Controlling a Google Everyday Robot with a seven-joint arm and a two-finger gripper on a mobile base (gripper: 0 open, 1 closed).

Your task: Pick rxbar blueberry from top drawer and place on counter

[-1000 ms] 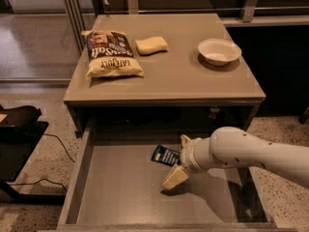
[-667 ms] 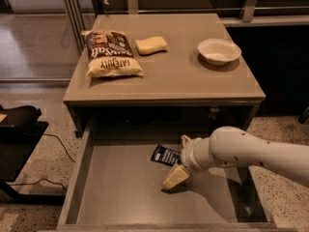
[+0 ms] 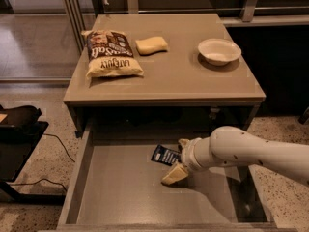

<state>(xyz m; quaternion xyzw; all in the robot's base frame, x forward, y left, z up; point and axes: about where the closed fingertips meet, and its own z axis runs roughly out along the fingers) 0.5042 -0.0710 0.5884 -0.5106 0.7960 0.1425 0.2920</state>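
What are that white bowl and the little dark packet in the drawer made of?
The bowl looks like glazed ceramic or plastic: smooth, white, slightly shiny. The packet, at the end effector in the drawer, looks like thin printed plastic film.

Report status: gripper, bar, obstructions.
Gripper in top drawer, at rxbar blueberry. Bar not yet on counter. Chip bag, sponge, bowl sit on counter's far half.
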